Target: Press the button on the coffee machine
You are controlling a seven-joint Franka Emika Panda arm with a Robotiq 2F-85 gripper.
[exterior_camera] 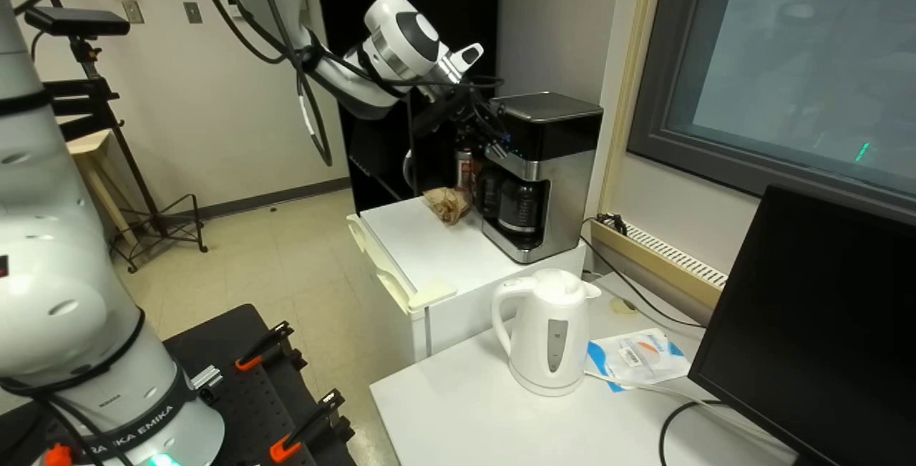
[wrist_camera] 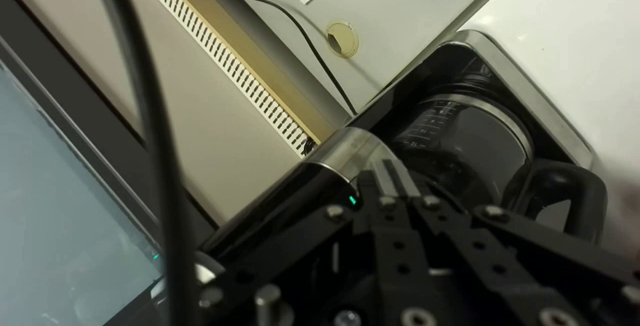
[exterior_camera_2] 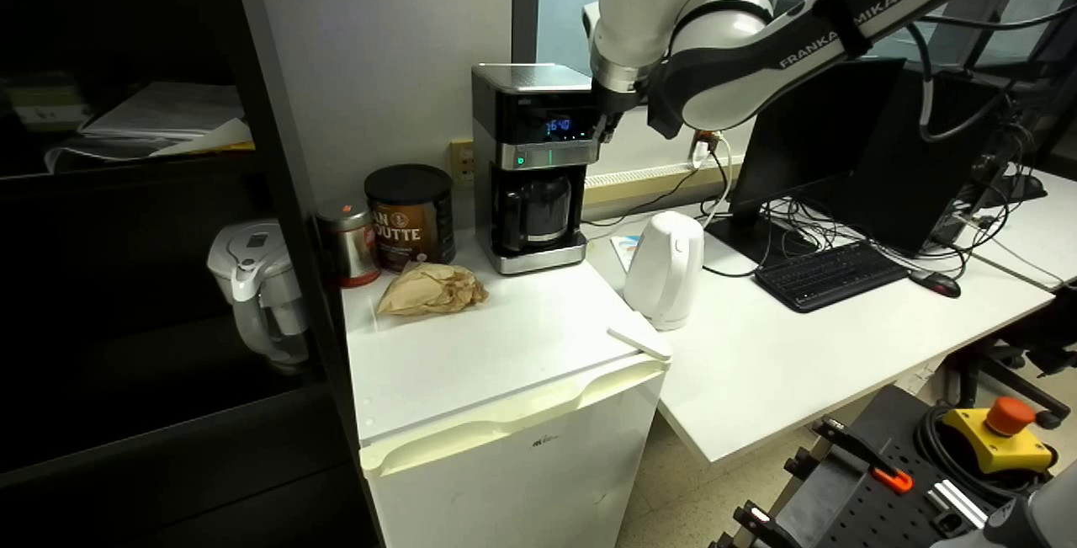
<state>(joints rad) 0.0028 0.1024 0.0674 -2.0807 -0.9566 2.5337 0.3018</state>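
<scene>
Robot base (exterior_camera: 182, 430) at nine o'clock, gripper (wrist_camera: 396, 178) close by the coffee machine (exterior_camera: 557, 172)

Nearest the lens in an exterior view, the white base stands at nine o'clock on a black perforated plate (exterior_camera: 247, 409). The arm (exterior_camera: 393, 58) slants in from eleven o'clock.

Next along, a crumpled brown paper bag (exterior_camera: 448, 206) lies on the white fridge (exterior_camera: 422, 244), between eight and nine o'clock from the machine.

In the wrist view the gripper's fingers (wrist_camera: 407, 183) are together. In an exterior view they hang at ten o'clock from the machine's middle, by its upper front; dark against dark, it is hard to say whether they touch it.

The coffee machine stands upright on the fridge, at two o'clock from mid-scene, a dark carafe (exterior_camera: 521, 205) in its recess. Its display (exterior_camera_2: 558, 125) glows blue, a green light (exterior_camera_2: 521, 161) set between seven and eight o'clock from it.

A white kettle (exterior_camera: 533, 341) stands on the white table (exterior_camera: 458, 409) at six o'clock from the machine, a packet (exterior_camera: 640, 355) at the kettle's three o'clock. Farthest right, toward four o'clock, is a black monitor (exterior_camera: 823, 330).
</scene>
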